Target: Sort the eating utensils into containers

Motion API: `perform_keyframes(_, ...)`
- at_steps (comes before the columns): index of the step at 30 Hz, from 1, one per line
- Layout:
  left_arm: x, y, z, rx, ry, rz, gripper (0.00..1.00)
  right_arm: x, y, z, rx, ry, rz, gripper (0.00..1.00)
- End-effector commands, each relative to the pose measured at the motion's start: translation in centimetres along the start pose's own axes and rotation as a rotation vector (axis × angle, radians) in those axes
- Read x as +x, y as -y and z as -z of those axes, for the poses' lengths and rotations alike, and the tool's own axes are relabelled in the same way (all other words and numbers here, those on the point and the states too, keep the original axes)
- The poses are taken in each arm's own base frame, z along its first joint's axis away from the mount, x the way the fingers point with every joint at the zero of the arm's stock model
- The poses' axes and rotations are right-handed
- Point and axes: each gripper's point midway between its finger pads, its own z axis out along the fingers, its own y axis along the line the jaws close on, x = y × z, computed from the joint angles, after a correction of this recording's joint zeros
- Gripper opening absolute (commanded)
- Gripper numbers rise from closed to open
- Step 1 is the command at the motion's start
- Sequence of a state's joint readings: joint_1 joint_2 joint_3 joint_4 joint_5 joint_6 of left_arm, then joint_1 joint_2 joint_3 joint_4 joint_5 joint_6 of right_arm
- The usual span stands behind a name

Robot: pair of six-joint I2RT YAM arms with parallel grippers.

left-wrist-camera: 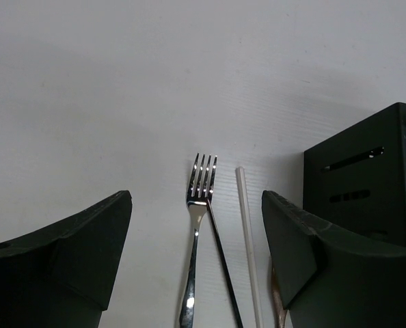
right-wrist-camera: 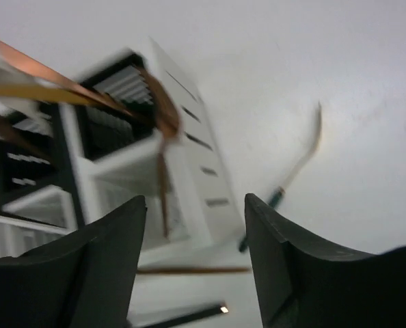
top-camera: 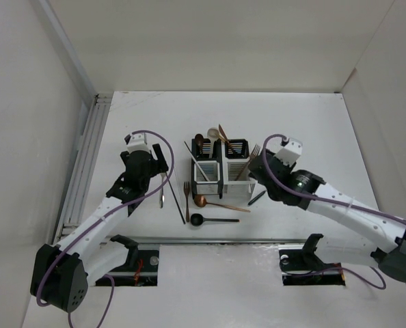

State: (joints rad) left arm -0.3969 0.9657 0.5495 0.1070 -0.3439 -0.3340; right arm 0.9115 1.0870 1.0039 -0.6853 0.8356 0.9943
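Left fingers (left-wrist-camera: pixel 66 260) apart near a silver fork (left-wrist-camera: pixel 197 225) on the table (left-wrist-camera: pixel 87 102), right fingers (right-wrist-camera: pixel 292 253) apart beside the white container (right-wrist-camera: pixel 204 158)

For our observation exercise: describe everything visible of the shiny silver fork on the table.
The shiny silver metal fork has four tines and a slim handle. It lies flat on the white table, tines away from the open left gripper, which does not touch it. A thin black stick touches the base of its head.

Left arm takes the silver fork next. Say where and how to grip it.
Grip the silver fork mid-handle, from straight above, with the left gripper closing across it. It lies flat, and the black chopstick beside it angles away there.
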Motion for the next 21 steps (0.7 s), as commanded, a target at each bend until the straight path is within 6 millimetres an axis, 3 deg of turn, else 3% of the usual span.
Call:
perform_keyframes(1, -0.7, 0.2, 0.1, 0.016, 0.035, 0.028, 0.74, 7.8, 7.1, 0.3, 0.255, -0.284, 0.034, 0.67)
perform_keyframes(2, -0.7, 0.2, 0.1, 0.016, 0.035, 0.028, 0.74, 9.2, 8.7, -0.2, 0.296, -0.321, 0.035, 0.67)
perform_keyframes(4, -0.7, 0.2, 0.1, 0.016, 0.035, 0.028, 0.74, 9.4, 9.0, -0.6, 0.284, -0.327, -0.018, 0.67)
perform_keyframes(6, -0.7, 0.2, 0.1, 0.016, 0.035, 0.028, 0.74, 9.8, 10.6, -1.3, 0.320, -0.335, -0.072, 0.67)
perform_keyframes(7, -0.7, 0.4, 0.1, 0.025, 0.031, 0.027, 0.74, 9.5, 10.3, -1.7, 0.291, -0.323, -0.128, 0.67)
perform_keyframes(9, -0.5, 0.3, 0.2, 0.025, 0.031, 0.027, 0.74, 10.9, 11.3, -2.4, 0.294, -0.364, -0.200, 0.67)
perform_keyframes(10, -0.5, 0.3, 0.2, 0.025, 0.031, 0.027, 0.74, 10.7, 10.4, -3.2, 0.243, -0.352, -0.244, 0.65)
perform_keyframes(13, -0.7, 0.3, 0.3, 0.028, 0.039, 0.031, 0.74, 11.8, 10.5, -4.5, 0.228, -0.384, -0.283, 0.64)
perform_keyframes(15, -0.7, 0.3, 0.3, 0.028, 0.039, 0.031, 0.74, 12.5, 10.5, -5.3, 0.241, -0.410, -0.233, 0.63)
perform_keyframes(16, -0.8, 0.1, 0.3, 0.020, 0.043, 0.031, 0.74, 11.7, 9.4, -5.8, 0.217, -0.400, -0.221, 0.63)
perform_keyframes(19, -0.6, 0.0, 0.4, 0.019, 0.043, 0.031, 0.74, 11.6, 8.8, -6.8, 0.255, -0.428, -0.143, 0.63)
perform_keyframes(21, -0.6, 0.0, 0.4, 0.019, 0.043, 0.031, 0.74, 12.6, 9.3, -7.4, 0.292, -0.455, -0.118, 0.63)
